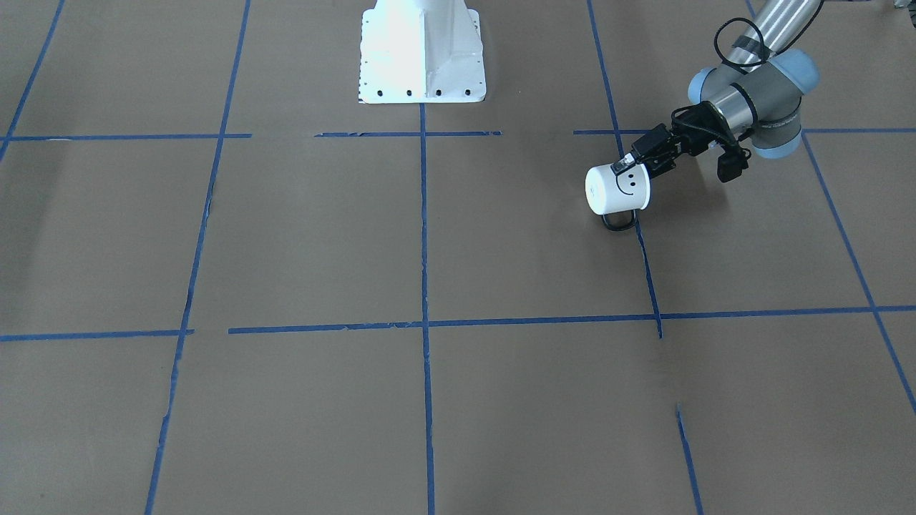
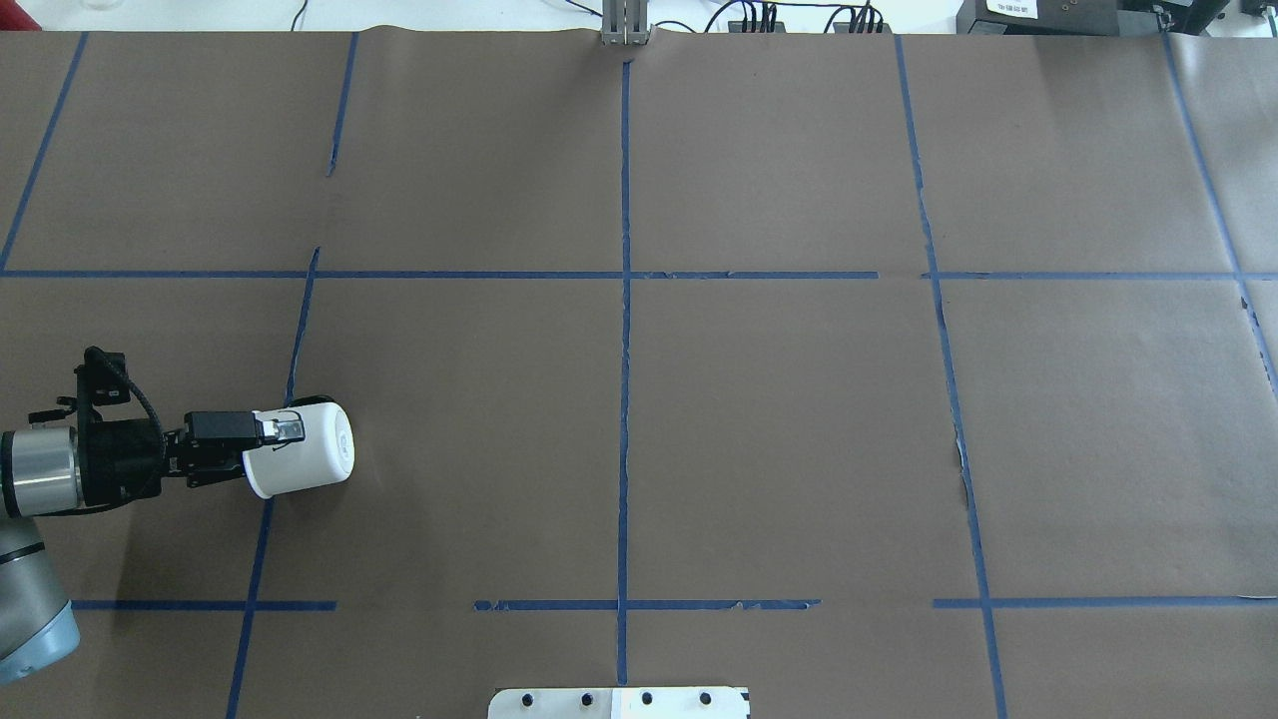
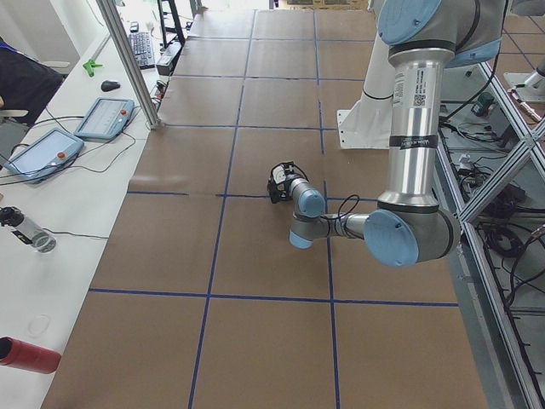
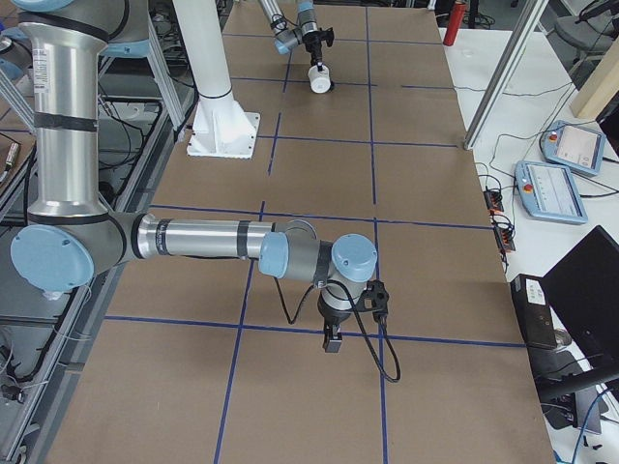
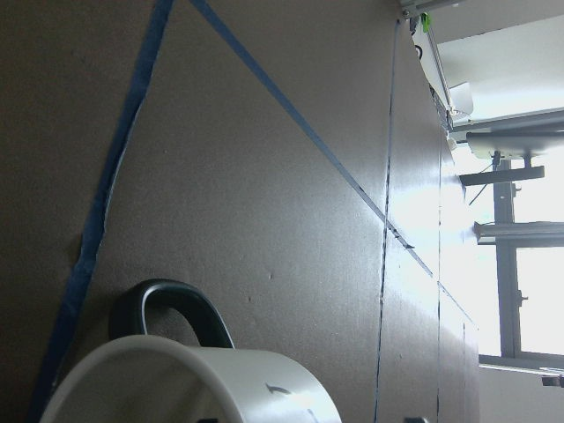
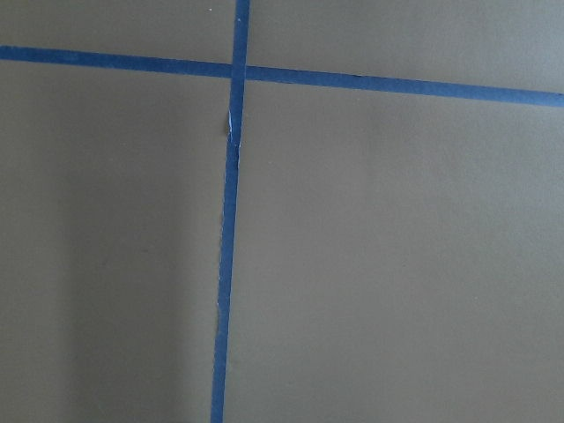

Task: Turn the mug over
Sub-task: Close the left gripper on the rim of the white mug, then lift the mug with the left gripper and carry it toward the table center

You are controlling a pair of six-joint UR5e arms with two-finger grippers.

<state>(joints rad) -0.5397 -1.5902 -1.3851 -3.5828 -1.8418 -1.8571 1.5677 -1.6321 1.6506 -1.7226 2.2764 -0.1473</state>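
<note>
The white mug (image 1: 617, 190) with a black smiley face is tipped on its side, closed base pointing away from the arm and black handle (image 1: 619, 220) low near the table. My left gripper (image 1: 635, 163) is closing on its rim, one finger on the outer wall. The mug also shows in the overhead view (image 2: 305, 451) with the left gripper (image 2: 283, 429) at the table's left, and in the left wrist view (image 5: 203, 379). My right gripper (image 4: 332, 340) shows only in the exterior right view, pointing down over the paper; I cannot tell whether it is open or shut.
Brown paper with a blue tape grid (image 2: 625, 300) covers the table. The white robot pedestal (image 1: 422, 54) stands at the near middle edge. Tablets (image 3: 102, 118) and a red cylinder (image 3: 30, 354) lie on the operators' bench beyond the table.
</note>
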